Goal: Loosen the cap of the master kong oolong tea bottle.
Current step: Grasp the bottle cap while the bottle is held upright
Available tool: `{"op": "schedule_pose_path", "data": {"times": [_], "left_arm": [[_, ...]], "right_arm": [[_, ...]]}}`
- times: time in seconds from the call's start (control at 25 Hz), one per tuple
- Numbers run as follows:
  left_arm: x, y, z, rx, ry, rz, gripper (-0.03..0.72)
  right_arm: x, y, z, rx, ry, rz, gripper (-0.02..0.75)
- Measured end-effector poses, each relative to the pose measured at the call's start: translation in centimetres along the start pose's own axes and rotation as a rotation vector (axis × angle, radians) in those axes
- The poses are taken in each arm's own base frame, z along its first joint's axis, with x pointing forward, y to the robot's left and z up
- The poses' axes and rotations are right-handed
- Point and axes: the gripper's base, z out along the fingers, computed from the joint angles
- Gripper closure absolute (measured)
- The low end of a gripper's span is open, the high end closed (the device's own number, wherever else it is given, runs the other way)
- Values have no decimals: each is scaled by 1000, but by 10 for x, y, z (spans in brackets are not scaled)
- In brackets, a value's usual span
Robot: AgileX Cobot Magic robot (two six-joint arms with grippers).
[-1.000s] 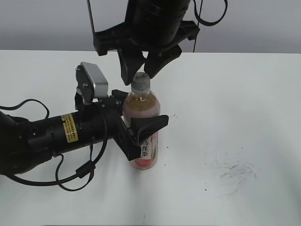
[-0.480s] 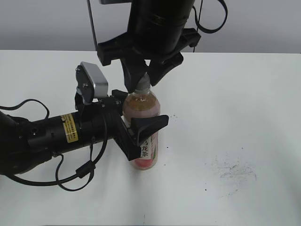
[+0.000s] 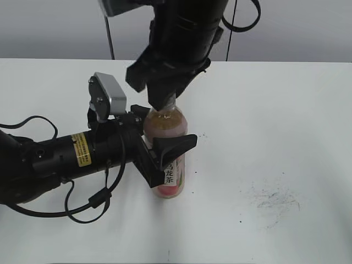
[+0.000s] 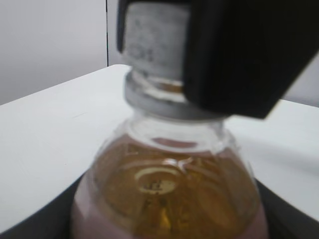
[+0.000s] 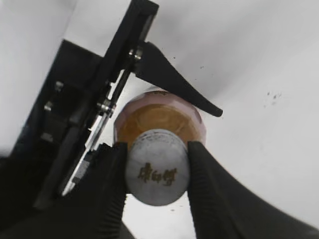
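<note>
Over on the left, the left gripper [image 3: 165, 151] was clamped around the middle of the master kong oolong tea bottle [image 3: 166, 165], its dark fingers [image 3: 175, 146] wrapped across the pink-and-white label, pinning the bottle upright on the white table [image 3: 286, 137]. The bottle stood near the centre of the table, a little left of the middle in the exterior view, base flat on the surface.

Moving to the middle, up top: the right gripper [image 5: 156, 167] was down over the neck from above, and its two black fingers [image 5: 112, 174] pressed against either side of the cap [image 5: 156, 168]. In the right wrist view both pads touched the ribbed rim, with the gold mark on the cap's top plainly visible between them. So that pincer was clenched on the cap, no gap to see.

From the left wrist view, the cap [image 4: 154, 37] sat raised and a little tilted, the collar ring beneath it and a clear gap between them, though the picture was blurred.

Progress call: bottle braced, cap gripped; both setup steps looked done. The twist itself was already under way, as the left wrist view showed the cap risen and a little skewed.

To the right, only scuff marks [image 3: 272, 201] on bare tabletop.
</note>
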Motion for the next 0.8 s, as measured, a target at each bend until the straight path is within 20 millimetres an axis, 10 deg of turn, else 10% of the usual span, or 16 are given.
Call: {"op": "schedule_pose_path", "data": {"times": [0.8], "left_arm": [[0,-1,0,10,2,11,244]], "right_arm": [[0,1,-2,-2,-22,-2008,459]]}}
